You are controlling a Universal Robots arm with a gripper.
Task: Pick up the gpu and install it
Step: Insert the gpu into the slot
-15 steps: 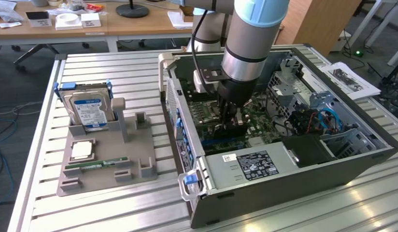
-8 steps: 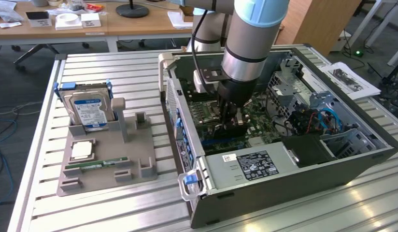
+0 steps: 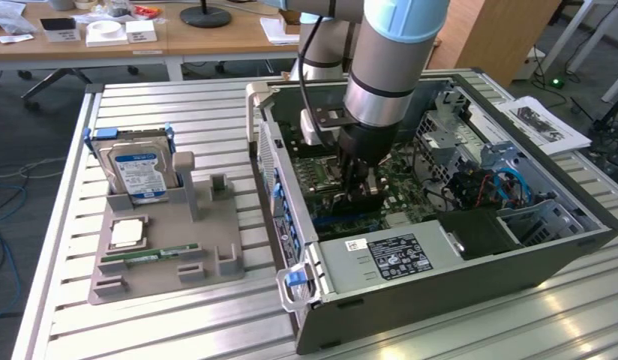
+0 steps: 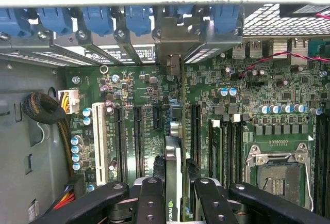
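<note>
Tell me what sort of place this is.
Probably a robotics lab in an office: a robot arm reaches into an open computer case on a slatted metal bench, with wooden desks behind.

I am working over a ribbed aluminium table [image 3: 169,105], with light glinting off its slats at the near corner. Behind it a long wooden desk [image 3: 219,41] is standing on a dark grey floor [image 3: 29,120], with a castored chair base [image 3: 59,79] sitting just in front. Loose cables [image 3: 4,195] are trailing at the exterior view's left, and a wooden cabinet [image 3: 499,37] is rising at its right
</note>
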